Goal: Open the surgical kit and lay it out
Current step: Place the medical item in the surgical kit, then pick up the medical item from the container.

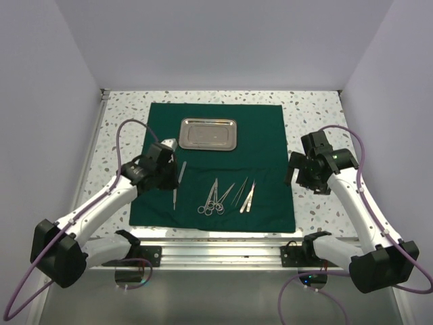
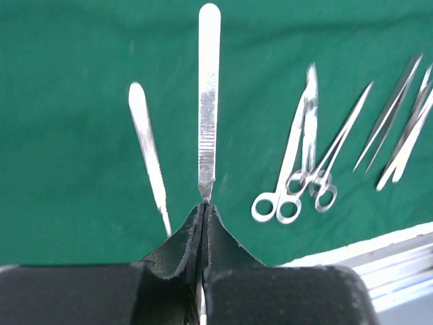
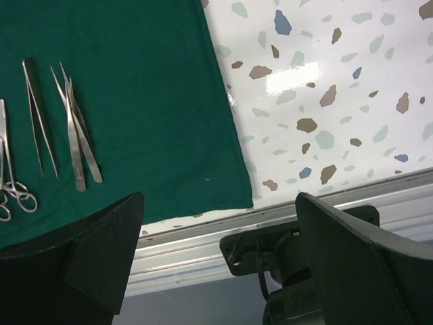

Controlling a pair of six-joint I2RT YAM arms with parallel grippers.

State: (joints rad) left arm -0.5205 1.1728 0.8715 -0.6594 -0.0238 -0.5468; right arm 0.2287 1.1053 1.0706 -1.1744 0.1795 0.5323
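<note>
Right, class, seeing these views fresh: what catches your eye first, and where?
The dark green drape spread flat over the speckled table, with a shiny steel tray at its far centre and a row of steel instruments along its near edge. Next, the left gripper, closed and empty above the end of a slim steel handle, while the right gripper hangs open over bare tabletop beside the drape.
</note>
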